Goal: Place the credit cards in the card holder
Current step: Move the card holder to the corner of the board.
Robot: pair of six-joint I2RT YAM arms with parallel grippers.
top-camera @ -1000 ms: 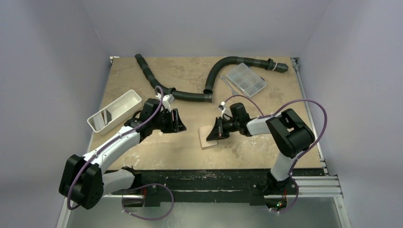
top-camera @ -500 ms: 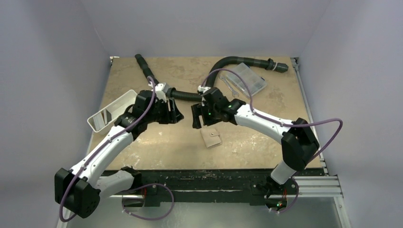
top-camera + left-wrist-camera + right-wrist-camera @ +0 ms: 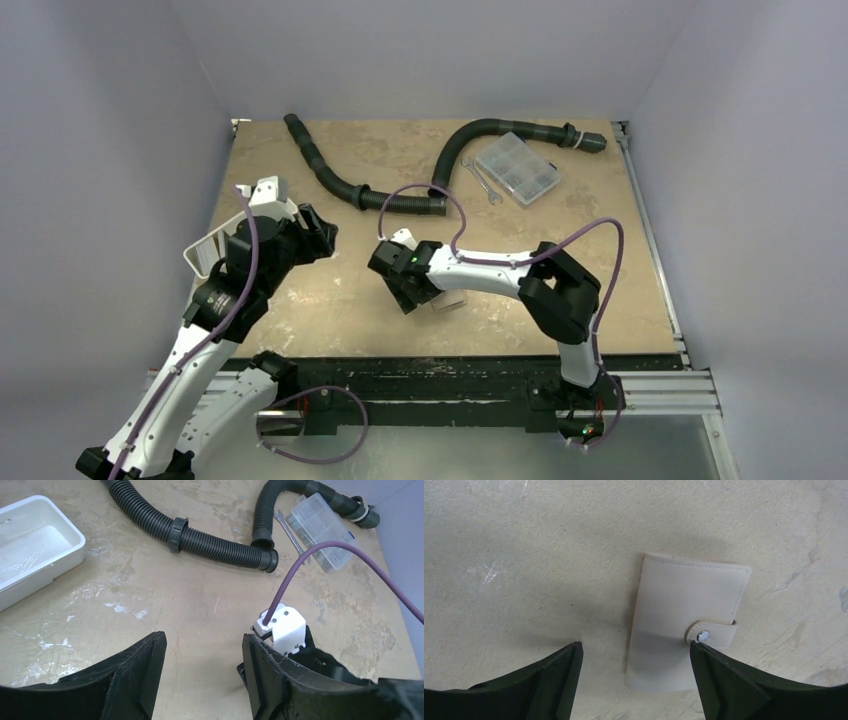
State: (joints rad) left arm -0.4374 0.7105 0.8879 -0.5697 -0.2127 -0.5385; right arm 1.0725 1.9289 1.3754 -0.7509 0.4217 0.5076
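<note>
The card holder [image 3: 684, 615], a tan wallet with its tab snapped shut, lies flat on the table. My right gripper [image 3: 635, 645] hovers over it, open wide, its left finger off the wallet's left side, and the right fingertip [image 3: 704, 652] sits beside the snap. From above, only a corner of the card holder [image 3: 452, 300] shows past the right gripper [image 3: 400, 288]. My left gripper [image 3: 203, 637] is open over bare table, raised at the left [image 3: 318, 232], holding nothing. No credit cards show in any view.
A white tray [image 3: 65, 527] stands at the left, partly hidden by my left arm from above. A black corrugated hose [image 3: 400, 200] curves across the back. At the back right sit a clear compartment box [image 3: 517, 168] and a wrench [image 3: 480, 180].
The right gripper opened and turned above the card holder. The left arm pulled back to the left and rose, its jaws widening.
</note>
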